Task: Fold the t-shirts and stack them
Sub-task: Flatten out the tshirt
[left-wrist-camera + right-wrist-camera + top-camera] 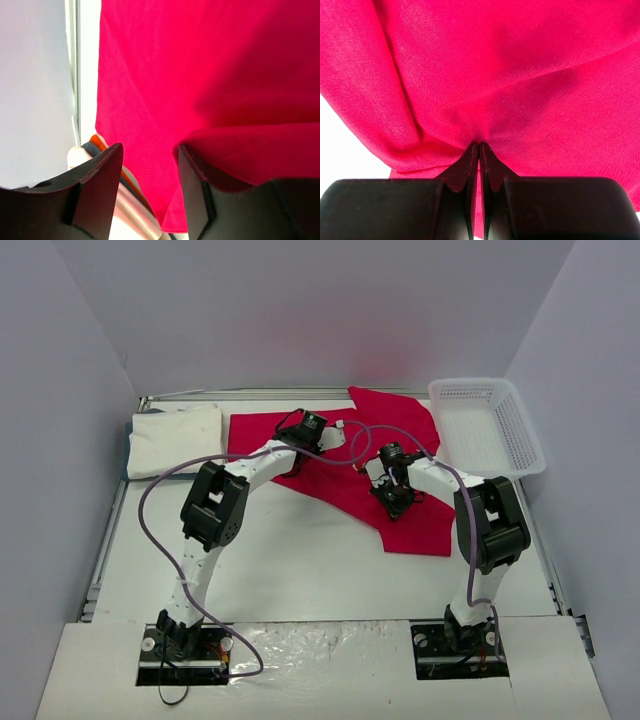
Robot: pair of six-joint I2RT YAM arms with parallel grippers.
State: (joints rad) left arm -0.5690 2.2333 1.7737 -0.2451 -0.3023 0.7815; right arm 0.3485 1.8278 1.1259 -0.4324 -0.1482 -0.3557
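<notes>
1. The jaws of the right gripper are closed tight. They pinch a fold of the red shirt between their tips, and the cloth gathers into creases at the pinch.
2. The jaws of the left gripper stand apart and grip nothing. In the left wrist view, red cloth lies just beyond them, and a folded edge drapes over the finger on the right of that view.
3. The red shirt lies spread and rumpled across the far middle of the table. One corner reaches toward the near right.
4. From above, the left gripper sits over the shirt's far left part. The right gripper sits over its middle, nearer the right side.
5. The white shirt lies as a folded rectangle in the far left corner of the table, just beside the red shirt. Whether the two touch cannot be told.
6. A white mesh basket sits at the far right edge of the table, with the red shirt's far corner just beside it.
7. A purple cable loops out from the left arm. Pale walls close in the table on three sides.
</notes>
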